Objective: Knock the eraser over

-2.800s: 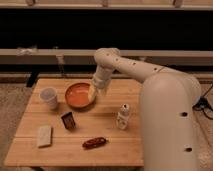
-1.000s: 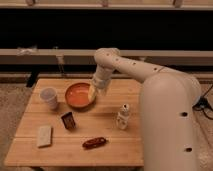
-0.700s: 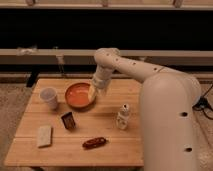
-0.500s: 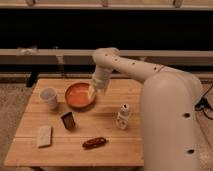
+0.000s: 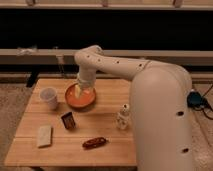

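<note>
The eraser (image 5: 68,120), a small dark block with a reddish-brown edge, stands upright on the wooden table (image 5: 107,110), left of centre. My gripper (image 5: 80,91) hangs at the end of the white arm over the orange bowl (image 5: 81,98), behind and slightly right of the eraser, apart from it.
A white cup (image 5: 49,97) stands at the left. A pale beige pad (image 5: 44,135) lies near the front left. A reddish-brown sausage-shaped object (image 5: 95,142) lies at the front. A small white bottle (image 5: 123,118) stands to the right. The robot's large white body (image 5: 162,120) fills the right side.
The gripper has shifted clearly left over the bowl. The eraser has not moved.
</note>
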